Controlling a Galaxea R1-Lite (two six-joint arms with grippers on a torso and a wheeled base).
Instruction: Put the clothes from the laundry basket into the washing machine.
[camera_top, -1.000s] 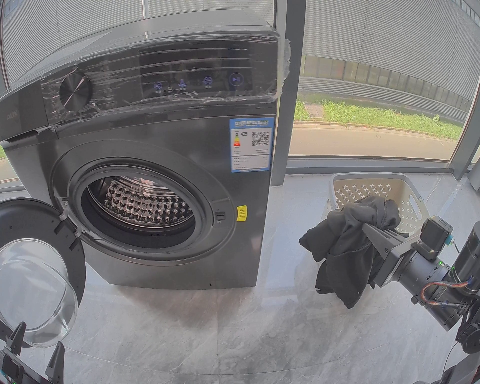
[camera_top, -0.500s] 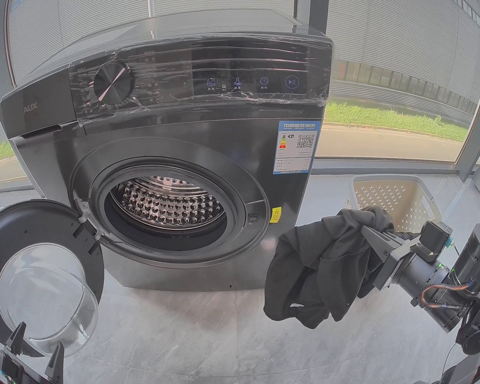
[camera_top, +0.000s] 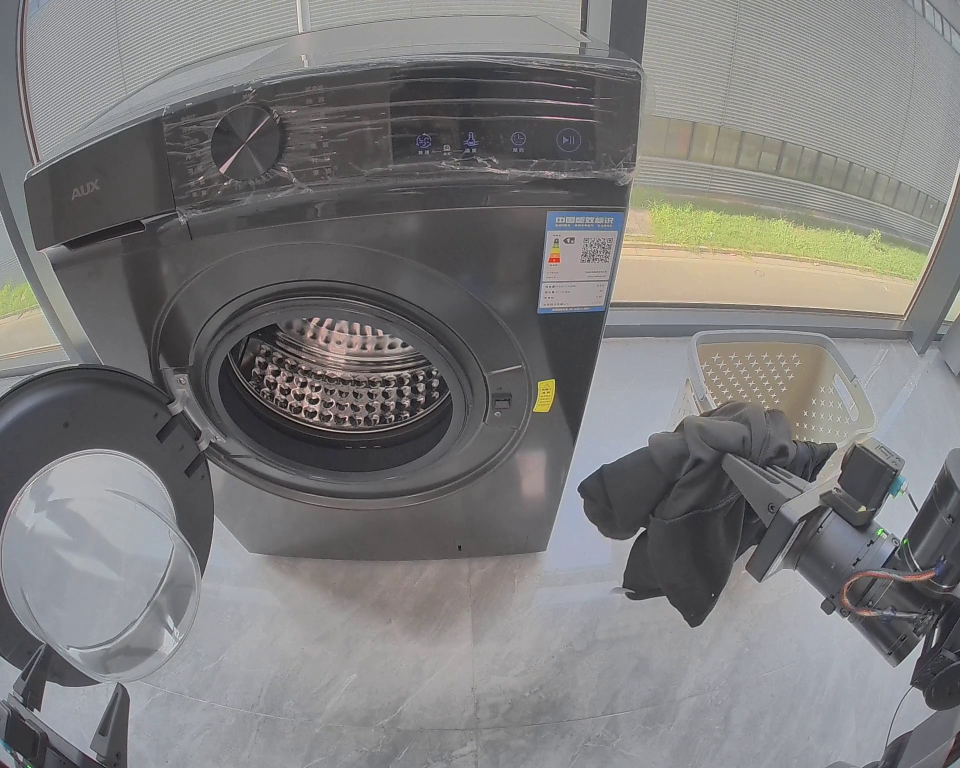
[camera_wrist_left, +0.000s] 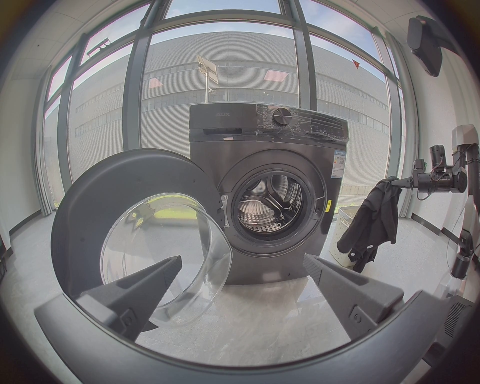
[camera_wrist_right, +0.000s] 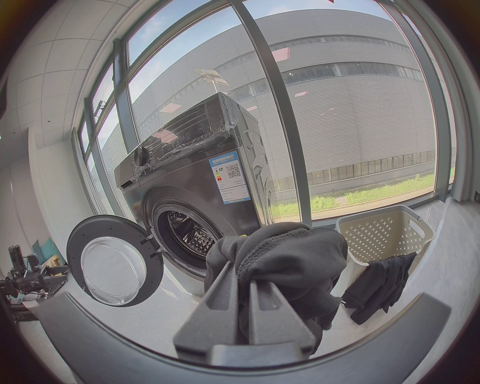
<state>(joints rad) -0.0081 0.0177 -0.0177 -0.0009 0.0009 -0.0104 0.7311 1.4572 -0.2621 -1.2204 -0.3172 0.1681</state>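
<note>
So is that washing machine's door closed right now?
No, the door of the washing machine stands wide open to one side, and the metal drum shows through the round opening.

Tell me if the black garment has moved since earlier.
Yes: the black garment hangs farther from the washing machine's front corner than a second ago.

The washer (camera_top: 400, 255) has a dark grey metal shell with a satin sheen. Crinkled, glossy clear film (camera_top: 400, 115) wraps its panel. The drum (camera_top: 340, 385) is bright dimpled steel. The door (camera_top: 95, 410) is a matt black plastic ring around a clear glass bowl (camera_top: 100, 565). The label (camera_top: 580, 260) looks like smooth paper. The basket (camera_top: 780, 342) is matt cream plastic, perforated. The garment (camera_top: 690, 500) is soft, matt black cloth. The floor (camera_top: 420, 650) is polished grey stone-look tile.
</note>
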